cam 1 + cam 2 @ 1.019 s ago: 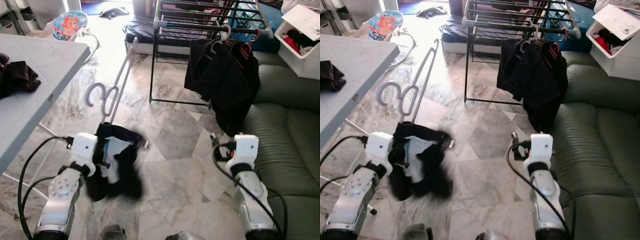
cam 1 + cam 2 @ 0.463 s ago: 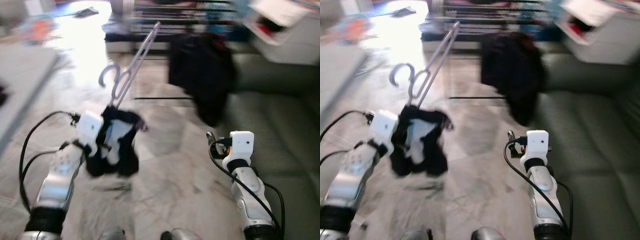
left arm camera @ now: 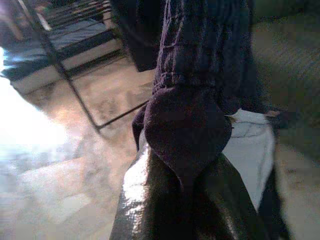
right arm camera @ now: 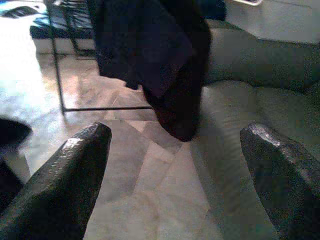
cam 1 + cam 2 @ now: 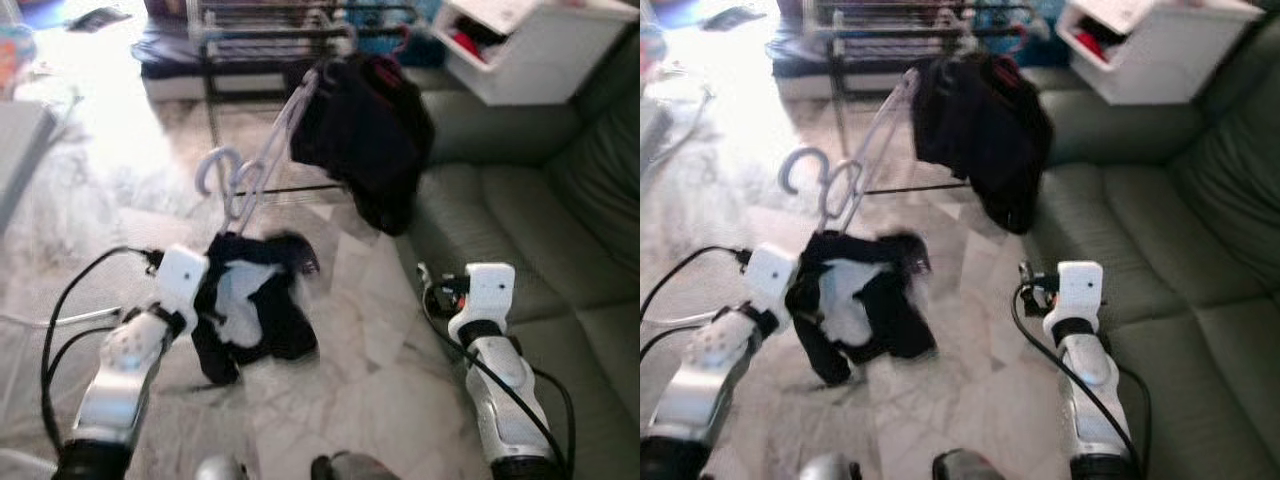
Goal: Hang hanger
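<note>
Before the drying rack (image 5: 270,20) on marble floor (image 5: 380,380), left gripper (image 3: 185,175) jaws clamp a garment-laden white hanger (image 5: 250,180); right gripper (image 4: 175,165) jaws spread, empty.

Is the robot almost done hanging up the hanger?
Not yet. Dark clothes already hang on the rack. The left gripper holds the hanger with its garment, short of the rack. The right gripper is open. Hooking it on remains.
</note>
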